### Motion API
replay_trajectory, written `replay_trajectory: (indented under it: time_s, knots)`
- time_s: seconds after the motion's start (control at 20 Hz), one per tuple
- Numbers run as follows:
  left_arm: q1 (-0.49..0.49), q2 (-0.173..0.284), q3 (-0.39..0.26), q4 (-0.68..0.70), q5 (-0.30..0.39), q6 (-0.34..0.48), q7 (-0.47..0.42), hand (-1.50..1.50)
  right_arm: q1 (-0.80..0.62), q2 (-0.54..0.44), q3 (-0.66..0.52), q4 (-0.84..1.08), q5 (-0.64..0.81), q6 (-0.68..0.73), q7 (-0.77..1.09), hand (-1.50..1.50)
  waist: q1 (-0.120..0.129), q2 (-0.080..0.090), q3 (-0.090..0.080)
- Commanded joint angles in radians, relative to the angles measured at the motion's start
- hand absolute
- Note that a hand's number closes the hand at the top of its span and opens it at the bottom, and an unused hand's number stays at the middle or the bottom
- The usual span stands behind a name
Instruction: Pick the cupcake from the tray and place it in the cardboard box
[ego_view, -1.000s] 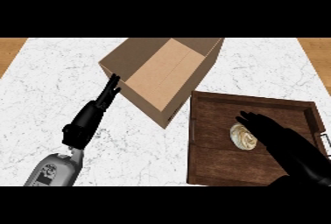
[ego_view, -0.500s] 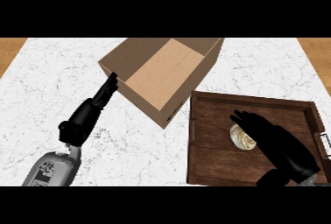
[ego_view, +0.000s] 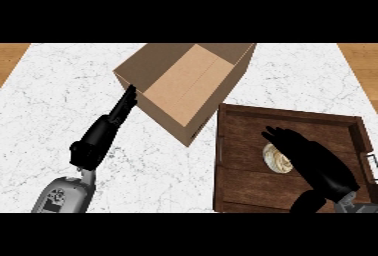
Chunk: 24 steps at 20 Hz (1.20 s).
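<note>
While right hand (ego_view: 310, 157) hovers open over cupcake (ego_view: 275, 158) on tray (ego_view: 244, 185), reach step; next: lower & close fingers. Left hand (ego_view: 111, 122) open by cardboard box (ego_view: 184, 85).

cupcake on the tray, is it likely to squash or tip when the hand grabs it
The cupcake looks small beside the right hand over it, so probably light. Its swirled top suggests soft frosting that could smear under the fingers. It sits low and wide on the tray, so tipping seems unlikely.

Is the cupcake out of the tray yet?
No. The cupcake sits in the tray, partly covered by the open right hand.
</note>
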Motion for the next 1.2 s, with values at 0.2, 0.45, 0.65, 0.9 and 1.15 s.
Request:
replay_trajectory:
  time_s: [0.2, 0.45, 0.65, 0.9, 1.15]
  knots:
    - [0.084, -0.018, -0.008, -0.034, -0.029, -0.022, -0.008, 0.0, -0.049, 0.094, 0.025, 0.172, 0.099, -0.054, -0.025, -1.5, 0.006, 0.009, 0.006]
    - [0.01, -0.055, 0.0, -0.025, -0.053, -0.003, 0.04, 0.0, 0.032, 0.058, 0.036, 0.109, 0.168, -0.065, -0.032, -1.5, -0.004, 0.007, 0.006]
    - [-0.004, -0.055, 0.029, 0.017, -0.037, -0.03, 0.019, 0.0, 0.0, 0.07, 0.011, 0.174, 0.191, -0.091, -0.062, -1.5, -0.004, 0.008, 0.006]
    - [0.032, -0.043, 0.039, -0.007, -0.037, -0.045, 0.01, 0.0, -0.048, 0.102, 0.033, 0.263, 0.222, -0.097, -0.088, 1.5, 0.003, 0.009, 0.006]
    - [-0.011, -0.097, 0.005, 0.043, -0.089, -0.005, 0.023, 0.0, -0.125, 0.107, -0.008, 0.355, 0.239, -0.163, -0.162, 1.5, 0.003, 0.011, 0.006]
